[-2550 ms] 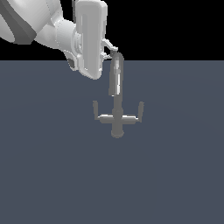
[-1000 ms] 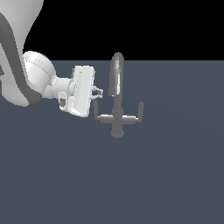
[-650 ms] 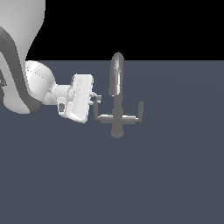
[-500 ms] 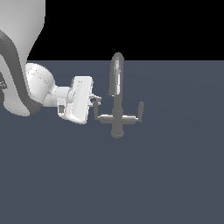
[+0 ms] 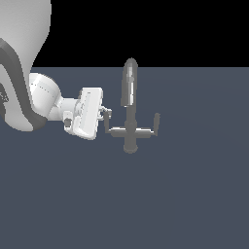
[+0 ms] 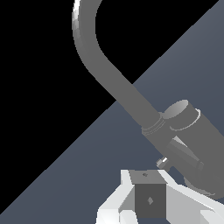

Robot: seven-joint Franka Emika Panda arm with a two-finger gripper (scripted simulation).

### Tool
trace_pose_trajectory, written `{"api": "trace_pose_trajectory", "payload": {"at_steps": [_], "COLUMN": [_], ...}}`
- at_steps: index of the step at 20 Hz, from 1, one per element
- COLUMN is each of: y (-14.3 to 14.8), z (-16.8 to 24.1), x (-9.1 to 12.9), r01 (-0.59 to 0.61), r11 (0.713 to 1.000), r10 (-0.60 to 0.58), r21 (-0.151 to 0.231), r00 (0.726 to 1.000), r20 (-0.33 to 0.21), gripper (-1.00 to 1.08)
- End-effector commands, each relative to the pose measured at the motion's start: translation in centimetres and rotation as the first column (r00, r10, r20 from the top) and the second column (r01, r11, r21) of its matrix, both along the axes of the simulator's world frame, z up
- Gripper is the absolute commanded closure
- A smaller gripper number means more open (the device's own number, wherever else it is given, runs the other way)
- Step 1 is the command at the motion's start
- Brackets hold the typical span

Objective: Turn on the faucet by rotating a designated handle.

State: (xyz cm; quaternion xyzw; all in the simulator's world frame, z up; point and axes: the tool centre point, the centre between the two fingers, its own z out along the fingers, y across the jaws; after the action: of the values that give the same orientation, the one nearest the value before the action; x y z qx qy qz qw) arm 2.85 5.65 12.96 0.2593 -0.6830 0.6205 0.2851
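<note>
Beside the faucet's [image 5: 130, 116] crossbar, on the exterior view's left, the pincer [image 5: 106, 115] points sideways at the handle [image 5: 107, 124], the short upright lever ending that arm of the bar. Its small fingers sit at or just short of the lever's top; whether they are spread, pressed together or already touching metal I cannot tell, since the exterior view shows them tiny and the wrist view shows only the white pincer body with a grey block in front of the faucet's column.

The faucet stands on the grey desk [image 5: 185, 194], its tall rounded spout [image 5: 129, 87] rising above the crossbar and its twin lever [image 5: 156, 122] on the far arm, well apart from the pincer.

The risk, as I judge it, is a glancing contact: the lever is slim and smooth, so a push placed too high could slip over its tip and leave the handle unturned. A push angled toward the faucet rather than around it would jam against the crossbar. The spout is near the wrist, and a wide swing could knock it. Nothing else lies near the faucet.
</note>
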Motion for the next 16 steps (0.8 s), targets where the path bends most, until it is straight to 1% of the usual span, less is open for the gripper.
{"api": "trace_pose_trajectory", "payload": {"at_steps": [1, 16], "y": [0.0, 0.4], "z": [0.1, 1.5], "x": [-0.2, -4.1], "r01": [0.000, 0.000], "r11": [1.000, 1.000], "r10": [0.000, 0.000], "r21": [0.000, 0.000], "r00": [1.000, 1.000], "r20": [0.000, -0.001], "gripper": [1.08, 1.08]}}
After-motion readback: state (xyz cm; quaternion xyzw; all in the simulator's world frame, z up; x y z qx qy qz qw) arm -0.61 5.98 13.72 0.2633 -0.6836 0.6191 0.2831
